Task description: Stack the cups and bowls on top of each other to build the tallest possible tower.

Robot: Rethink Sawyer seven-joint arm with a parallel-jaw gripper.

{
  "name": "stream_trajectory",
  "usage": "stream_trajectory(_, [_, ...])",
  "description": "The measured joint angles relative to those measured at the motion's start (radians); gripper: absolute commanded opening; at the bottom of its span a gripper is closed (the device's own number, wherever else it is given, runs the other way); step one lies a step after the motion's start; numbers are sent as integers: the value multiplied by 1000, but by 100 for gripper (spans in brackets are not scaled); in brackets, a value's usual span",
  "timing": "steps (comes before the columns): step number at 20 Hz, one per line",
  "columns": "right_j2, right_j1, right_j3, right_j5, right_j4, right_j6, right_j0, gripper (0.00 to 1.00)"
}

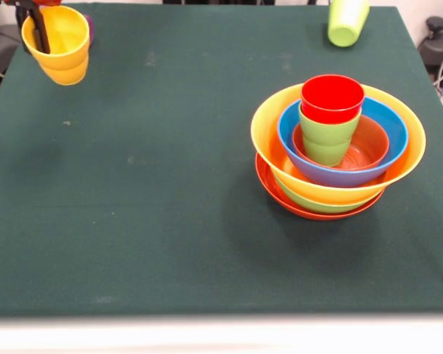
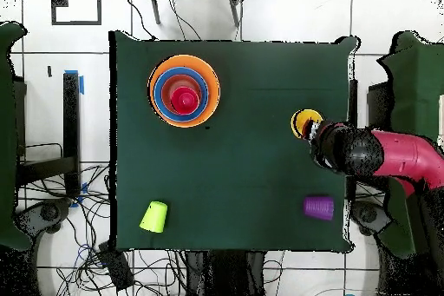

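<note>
The tower [image 1: 338, 147] stands right of centre: a wide red-orange bowl [image 1: 310, 209] at the bottom, then a green bowl, a large orange-yellow bowl [image 1: 266, 125], a blue bowl [image 1: 391, 122] and a small orange bowl [image 1: 369, 140]. A light green cup [image 1: 328, 140] stands in it with a red cup [image 1: 332, 97] nested on top. The tower also shows in the overhead view [image 2: 183, 93]. My gripper [image 1: 33, 26] is shut on the rim of the yellow cup [image 1: 59, 48], one finger inside, at the far left corner. It shows in the overhead view [image 2: 316, 134] with the yellow cup [image 2: 304, 123].
A second light green cup [image 1: 347, 22] lies on its side at the far right edge; it also shows in the overhead view [image 2: 154, 216]. A purple cup [image 2: 318, 207] lies near the table's edge, mostly hidden behind the yellow cup in the front view.
</note>
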Motion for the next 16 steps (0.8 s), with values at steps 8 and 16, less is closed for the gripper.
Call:
stream_trajectory(8, [2, -12, 0, 4, 39, 0, -21, 0])
stream_trajectory(16, [24, -29, -19, 40, 81, 0, -8, 0])
